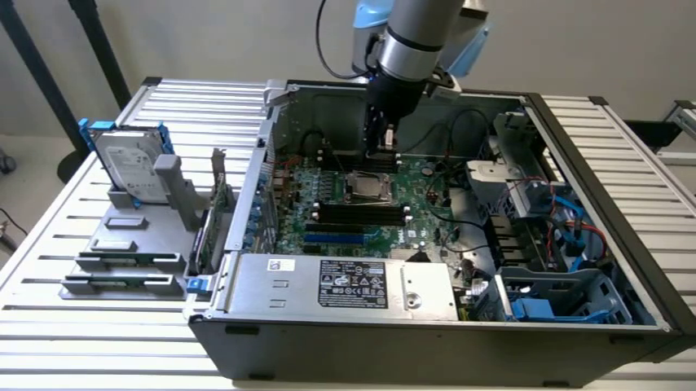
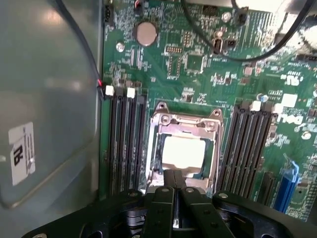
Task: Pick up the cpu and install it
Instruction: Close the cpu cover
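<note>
Wrist view: the gripper (image 2: 175, 174) has its fingers (image 2: 163, 198) pressed together, holding nothing (the tips meet edge to edge). The cpu (image 2: 183, 151) lies in the socket (image 2: 184, 119) just beyond those tips, with memory slots (image 2: 126, 144) to either side of the gripper.

A plain pale wall (image 1: 218, 37) spans the top, dark poles (image 1: 38, 77) cross the upper left, and a slatted metal tabletop (image 1: 77, 342) fills the lower frame.
</note>
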Robot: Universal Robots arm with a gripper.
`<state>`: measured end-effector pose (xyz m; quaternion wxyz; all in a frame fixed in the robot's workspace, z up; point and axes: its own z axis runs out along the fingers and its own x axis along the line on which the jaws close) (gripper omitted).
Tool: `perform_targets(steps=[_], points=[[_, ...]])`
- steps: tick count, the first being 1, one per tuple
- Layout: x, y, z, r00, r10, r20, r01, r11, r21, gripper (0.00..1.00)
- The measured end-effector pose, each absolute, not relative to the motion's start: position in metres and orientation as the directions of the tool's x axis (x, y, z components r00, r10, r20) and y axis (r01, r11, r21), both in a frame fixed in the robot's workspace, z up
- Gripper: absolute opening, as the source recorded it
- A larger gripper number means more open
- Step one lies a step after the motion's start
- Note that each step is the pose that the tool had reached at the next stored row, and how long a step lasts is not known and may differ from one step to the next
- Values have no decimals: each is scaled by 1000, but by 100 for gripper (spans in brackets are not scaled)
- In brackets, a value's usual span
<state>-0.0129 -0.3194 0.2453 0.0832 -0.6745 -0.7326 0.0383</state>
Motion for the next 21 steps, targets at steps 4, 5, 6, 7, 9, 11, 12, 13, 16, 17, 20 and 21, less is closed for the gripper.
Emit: perform_targets(steps=[4, 5, 6, 7, 9, 11, 12, 13, 16, 17, 20, 21], points=[[-23, -319, 244, -76, 994, 81, 982, 89, -169, 11], [-24, -319, 243, -76, 994, 82, 981, 89, -169, 11], [-25, -319, 242, -76, 994, 82, 981, 89, -170, 11], [-26, -319, 242, -76, 994, 83, 981, 89, -170, 11], [-27, -319, 240, -74, 994, 83, 981, 87, -172, 11], [-29, -320, 238, -71, 994, 84, 981, 85, -174, 11], [-29, -320, 237, -70, 994, 84, 981, 84, -175, 11], [-30, -320, 236, -68, 994, 84, 981, 82, -175, 11], [-31, -322, 234, -61, 995, 84, 981, 75, -177, 11], [-32, -322, 232, -58, 995, 84, 982, 72, -177, 11], [-33, -324, 229, -48, 995, 84, 982, 62, -178, 11], [-34, -324, 228, -45, 995, 84, 982, 59, -178, 11]])
